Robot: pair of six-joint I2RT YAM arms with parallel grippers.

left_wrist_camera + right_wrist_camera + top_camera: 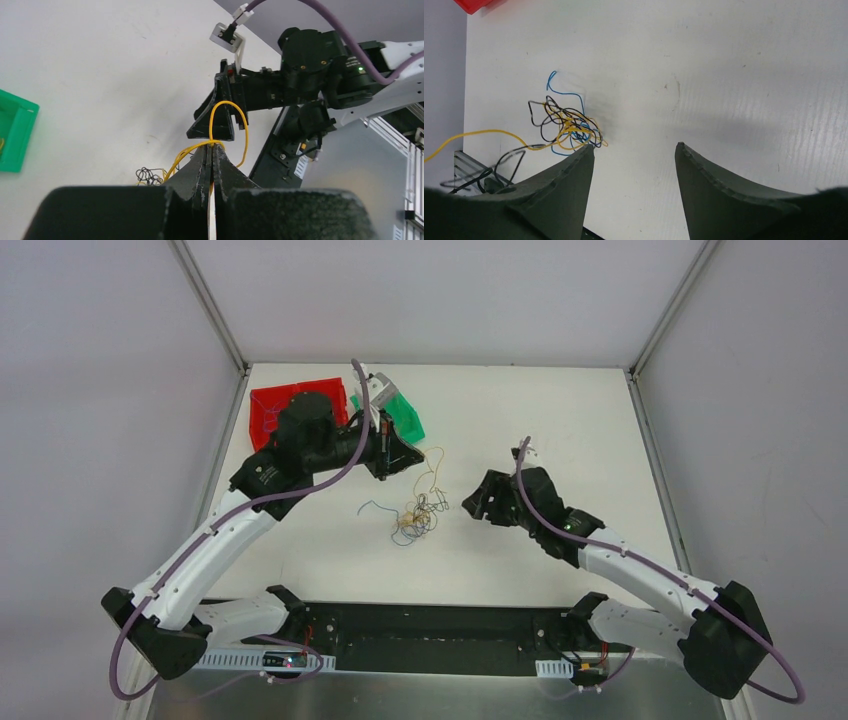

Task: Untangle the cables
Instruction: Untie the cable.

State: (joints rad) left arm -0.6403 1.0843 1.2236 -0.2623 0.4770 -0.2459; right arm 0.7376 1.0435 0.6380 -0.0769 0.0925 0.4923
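The cables (415,518) lie as a small clump of dark, blue and yellow wires mid-table, with a loose blue strand (375,506) to their left. My left gripper (408,458) is above and behind the clump, shut on a yellow cable (230,103) that loops above its tips (213,146) and trails down to the clump (147,175). My right gripper (478,502) is open just right of the clump. In the right wrist view its gripper (634,150) is empty, and the clump (566,125) sits just beyond its left finger (574,170).
A red bin (270,410) and a green bin (405,418) stand at the back left behind the left arm. The green bin (15,130) also shows at the left wrist view's edge. A black base rail (430,625) runs along the near edge. Walls enclose the table.
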